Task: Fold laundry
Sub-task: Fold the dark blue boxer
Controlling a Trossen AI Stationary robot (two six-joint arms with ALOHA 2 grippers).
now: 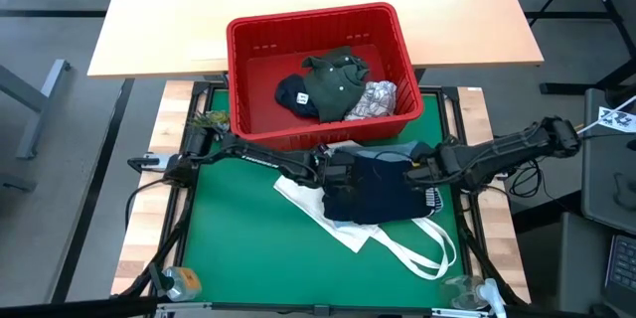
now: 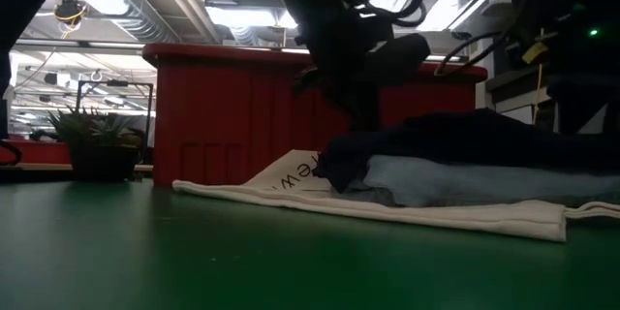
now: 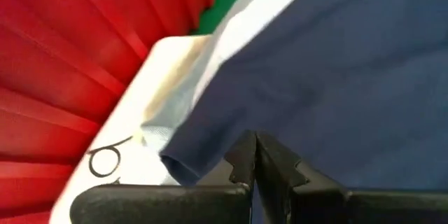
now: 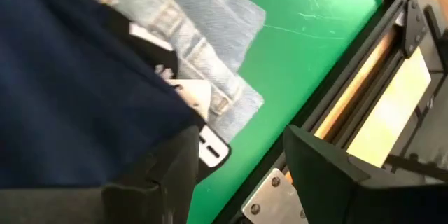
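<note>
Navy garment (image 1: 378, 191) (over denim (image 4: 203, 35)).

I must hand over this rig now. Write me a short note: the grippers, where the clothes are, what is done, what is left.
Left gripper: shut, at the left edge of the navy garment.
Right gripper: open, at the same garment's right edge.
The navy garment lies on the denim, above the white tote bag, on the green mat.
Left: the olive garment and the printed white one wait in the red basket.
</note>
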